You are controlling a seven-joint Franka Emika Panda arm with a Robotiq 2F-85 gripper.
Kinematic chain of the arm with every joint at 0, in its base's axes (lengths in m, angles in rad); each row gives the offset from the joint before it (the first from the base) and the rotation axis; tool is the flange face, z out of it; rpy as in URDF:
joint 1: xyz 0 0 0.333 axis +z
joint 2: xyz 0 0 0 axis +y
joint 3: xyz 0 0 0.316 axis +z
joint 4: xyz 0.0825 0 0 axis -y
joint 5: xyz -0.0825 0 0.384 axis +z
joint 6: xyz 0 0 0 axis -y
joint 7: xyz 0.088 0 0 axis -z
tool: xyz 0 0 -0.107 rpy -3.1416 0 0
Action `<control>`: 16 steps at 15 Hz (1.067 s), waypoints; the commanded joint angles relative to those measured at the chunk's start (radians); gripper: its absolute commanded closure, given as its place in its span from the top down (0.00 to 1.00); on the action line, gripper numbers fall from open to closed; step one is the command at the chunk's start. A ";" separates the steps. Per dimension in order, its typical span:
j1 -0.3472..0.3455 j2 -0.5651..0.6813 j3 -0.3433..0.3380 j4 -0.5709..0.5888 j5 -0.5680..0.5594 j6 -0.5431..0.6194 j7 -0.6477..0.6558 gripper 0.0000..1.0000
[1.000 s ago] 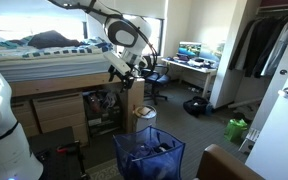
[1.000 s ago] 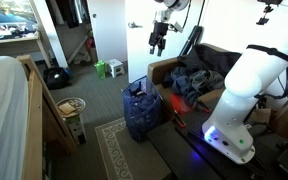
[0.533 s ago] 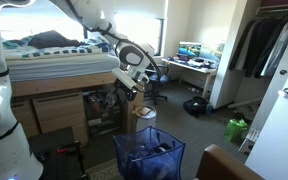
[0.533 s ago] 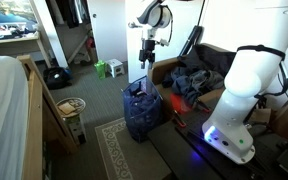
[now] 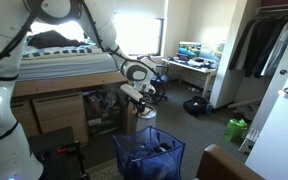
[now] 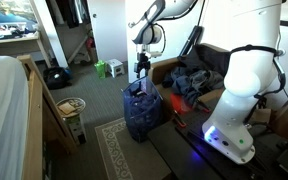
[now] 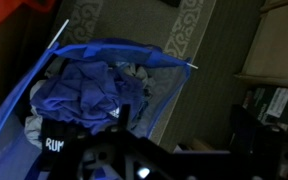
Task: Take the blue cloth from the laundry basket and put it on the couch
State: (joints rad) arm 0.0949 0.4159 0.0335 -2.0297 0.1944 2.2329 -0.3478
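In an exterior view the laundry basket [image 5: 149,155] runs off the bottom edge, and only one corner of the couch [image 5: 229,165] shows. In the wrist view the lower part of the blue cloth [image 7: 89,90] is hidden behind the dark, blurred claw [image 7: 179,130]. How its jaws stand cannot be read there, but the second exterior view shows them open.

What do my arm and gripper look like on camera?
The arm is glossy white, built of rounded segments with dark bands at the joints. The gripper is black and blocky. No markings on either are legible; the wrist view is dim.
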 commanded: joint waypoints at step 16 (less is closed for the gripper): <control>-0.066 0.161 0.013 0.113 -0.050 0.038 0.233 1.00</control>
State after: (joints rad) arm 0.0327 0.5080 0.0409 -1.9750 0.1562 2.2802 -0.1766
